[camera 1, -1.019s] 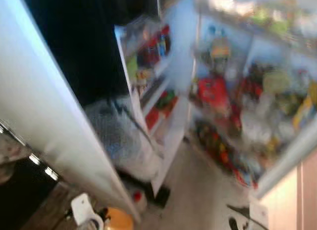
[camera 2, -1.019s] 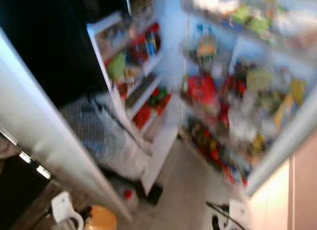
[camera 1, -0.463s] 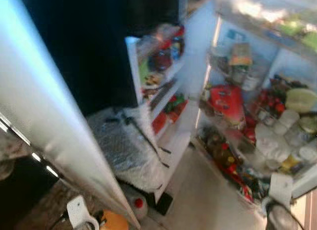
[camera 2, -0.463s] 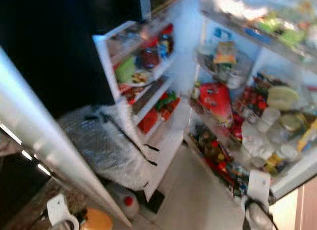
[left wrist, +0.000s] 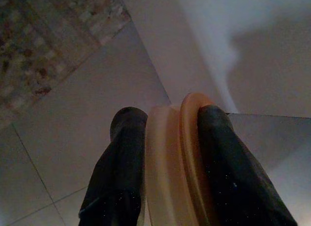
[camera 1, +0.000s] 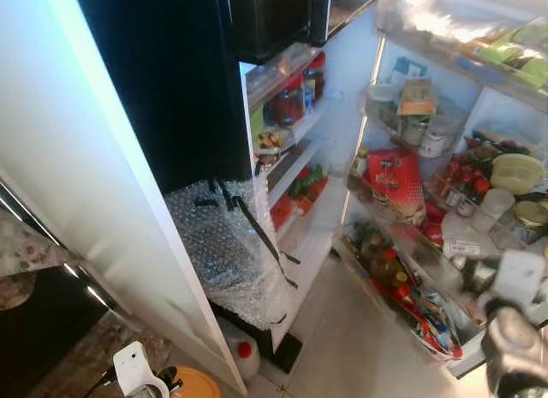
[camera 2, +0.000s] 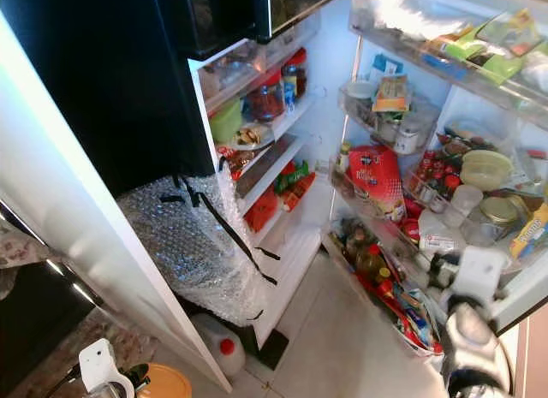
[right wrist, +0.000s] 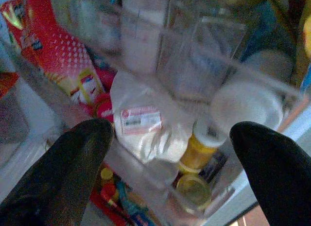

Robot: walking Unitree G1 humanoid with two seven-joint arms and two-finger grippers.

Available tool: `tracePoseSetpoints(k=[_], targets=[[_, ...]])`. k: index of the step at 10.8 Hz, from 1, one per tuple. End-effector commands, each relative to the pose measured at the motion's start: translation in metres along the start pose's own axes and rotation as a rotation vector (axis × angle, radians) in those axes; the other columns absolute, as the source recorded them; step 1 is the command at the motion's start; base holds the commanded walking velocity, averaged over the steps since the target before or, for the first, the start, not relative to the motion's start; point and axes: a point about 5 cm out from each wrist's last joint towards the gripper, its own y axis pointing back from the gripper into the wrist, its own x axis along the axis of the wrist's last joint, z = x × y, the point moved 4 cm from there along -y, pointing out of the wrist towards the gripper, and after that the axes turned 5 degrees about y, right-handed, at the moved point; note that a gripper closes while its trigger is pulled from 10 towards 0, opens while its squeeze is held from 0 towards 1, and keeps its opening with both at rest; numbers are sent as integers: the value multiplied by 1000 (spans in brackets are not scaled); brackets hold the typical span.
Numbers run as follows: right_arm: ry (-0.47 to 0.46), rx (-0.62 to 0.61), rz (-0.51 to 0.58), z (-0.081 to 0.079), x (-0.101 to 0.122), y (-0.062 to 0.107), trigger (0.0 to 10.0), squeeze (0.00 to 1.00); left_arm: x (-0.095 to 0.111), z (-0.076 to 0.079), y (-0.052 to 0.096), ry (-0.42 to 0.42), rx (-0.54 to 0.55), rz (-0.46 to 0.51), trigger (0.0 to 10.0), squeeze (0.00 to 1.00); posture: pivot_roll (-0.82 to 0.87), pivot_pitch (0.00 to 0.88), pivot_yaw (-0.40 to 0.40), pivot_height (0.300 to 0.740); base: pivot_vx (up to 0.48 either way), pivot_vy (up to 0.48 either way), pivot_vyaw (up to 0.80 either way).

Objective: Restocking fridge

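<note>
Fridge (camera 2: 342, 64) is seen wide open, shelves crowded with jars and packets. The right gripper (right wrist: 170, 153) is raised before the lower shelf, jaws spread and empty, facing a white packet (right wrist: 141, 120). The left gripper (left wrist: 167, 153) is clamped on a round tub with an orange lid (left wrist: 175, 163). Neighbouring jars could be toppled if the crowded shelf is entered carelessly.

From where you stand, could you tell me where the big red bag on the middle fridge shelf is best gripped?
Grip the red bag by its upper end, coming from the open front. It leans upright at the shelf's edge with jars packed beside it, so the top is probably its freest part. The right gripper is open nearby.
</note>
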Motion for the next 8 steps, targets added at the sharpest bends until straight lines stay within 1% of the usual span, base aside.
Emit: tracePoseSetpoints(k=[1,3,4,5,7,8], targets=[[-9,6,24,-1,9,-4,10000,0,3,-3,0,-13,11,12,10000,0,-120,23,70,740,0,0,0],[-14,-3,41,2,16,-6,10000,0,3,-4,0,-12,12,12,10000,0,-119,27,72,740,0,0,0],[-13,-21,44,10,18,-7,10000,0,3,-5,0,-14,13,11,10000,0,-124,28,75,740,0,0,0],[2,-38,43,20,20,-8,10000,0,3,-5,0,-17,13,10,10000,0,-123,29,76,740,0,0,0],[29,-67,38,36,20,-8,10000,0,3,-6,0,-19,13,10,10000,0,-128,31,77,740,0,0,0],[44,-90,26,50,18,-7,10000,0,3,-6,0,-21,12,9,10000,0,-129,32,79,740,0,0,0]])
